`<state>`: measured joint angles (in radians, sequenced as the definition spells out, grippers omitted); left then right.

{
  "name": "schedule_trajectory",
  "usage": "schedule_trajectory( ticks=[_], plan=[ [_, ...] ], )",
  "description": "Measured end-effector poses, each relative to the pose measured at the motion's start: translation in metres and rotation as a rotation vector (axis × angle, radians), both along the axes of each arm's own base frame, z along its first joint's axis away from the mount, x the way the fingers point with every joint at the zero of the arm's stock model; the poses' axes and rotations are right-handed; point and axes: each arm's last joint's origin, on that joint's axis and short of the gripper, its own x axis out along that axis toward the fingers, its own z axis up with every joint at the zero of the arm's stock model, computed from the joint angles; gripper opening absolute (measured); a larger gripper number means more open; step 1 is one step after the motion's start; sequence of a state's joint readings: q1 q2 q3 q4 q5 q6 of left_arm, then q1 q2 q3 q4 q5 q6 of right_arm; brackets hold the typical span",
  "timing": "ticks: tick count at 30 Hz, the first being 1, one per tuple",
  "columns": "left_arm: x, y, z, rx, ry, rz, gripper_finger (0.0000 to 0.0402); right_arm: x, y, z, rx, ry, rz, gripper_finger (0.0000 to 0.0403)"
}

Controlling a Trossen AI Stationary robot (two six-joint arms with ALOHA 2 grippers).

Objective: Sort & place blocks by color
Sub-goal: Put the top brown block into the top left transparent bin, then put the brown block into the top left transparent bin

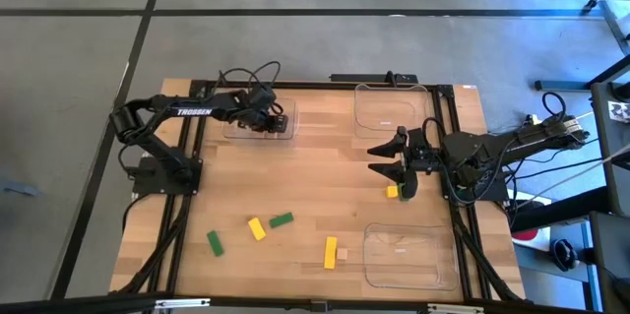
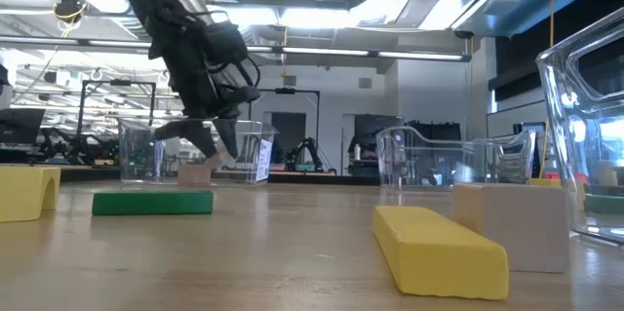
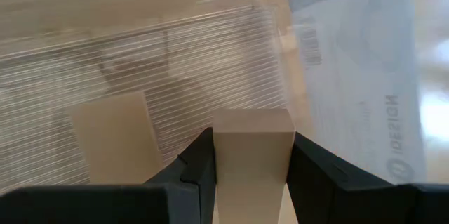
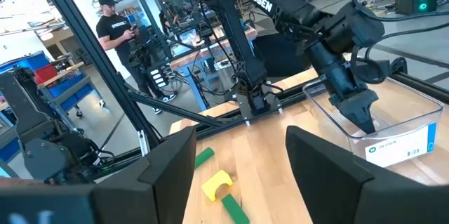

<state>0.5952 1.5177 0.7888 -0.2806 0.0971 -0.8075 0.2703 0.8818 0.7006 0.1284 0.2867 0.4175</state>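
My left gripper (image 1: 271,120) reaches slanting down into the clear tray (image 1: 285,129) at the table's far left, shut on a tan block (image 3: 252,150). A second tan block (image 3: 116,136) lies on the tray's floor beside it. My right gripper (image 1: 374,159) hangs open and level above the table's right middle, with nothing between its fingers. A yellow block (image 1: 393,192) lies on the table near it. Toward the near edge lie two green blocks (image 1: 215,244) (image 1: 282,219), two yellow blocks (image 1: 257,228) (image 1: 331,252) and a tan block (image 1: 342,253). My left gripper pinches the tan block by two opposite side faces (image 3: 217,161) between its two fingers. The fingers come slanting down from above, inside the tray's walls. The block stands square between them; whether its underside touches the tray floor I cannot tell.
Two more clear trays stand on the right, one at the far edge (image 1: 394,112) and one at the near edge (image 1: 404,255). A black frame (image 1: 295,86) borders the table. A person (image 4: 116,27) stands in the room beyond it.
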Motion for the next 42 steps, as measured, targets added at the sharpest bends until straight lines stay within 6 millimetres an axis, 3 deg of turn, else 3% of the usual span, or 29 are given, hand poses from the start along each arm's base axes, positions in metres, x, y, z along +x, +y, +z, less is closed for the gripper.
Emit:
schedule_trajectory(
  ticks=[7,22,28,34,37,42],
  plan=[
    [-0.010,-0.002,-0.011,-0.019,0.070,0.021,0.0120,0.000,0.000,0.000,0.000,0.000,0.000,0.0225],
    [-0.015,0.003,-0.011,0.046,0.121,-0.048,0.0122,0.000,0.000,0.000,0.000,-0.001,-0.011,0.0225],
    [-0.015,0.003,-0.011,0.061,0.130,-0.059,0.0177,0.000,-0.001,0.000,0.000,-0.001,-0.018,0.0225],
    [-0.015,0.004,-0.011,0.085,0.135,-0.096,0.0194,0.000,-0.001,0.000,-0.001,-0.002,-0.018,0.0225],
    [-0.016,0.010,-0.006,0.077,0.101,-0.116,0.0196,0.000,0.000,0.000,-0.005,-0.002,-0.017,0.0225],
    [-0.015,0.024,0.025,0.123,-0.026,-0.142,0.0197,0.000,-0.001,0.000,-0.005,-0.002,-0.017,0.0225]
  ],
)
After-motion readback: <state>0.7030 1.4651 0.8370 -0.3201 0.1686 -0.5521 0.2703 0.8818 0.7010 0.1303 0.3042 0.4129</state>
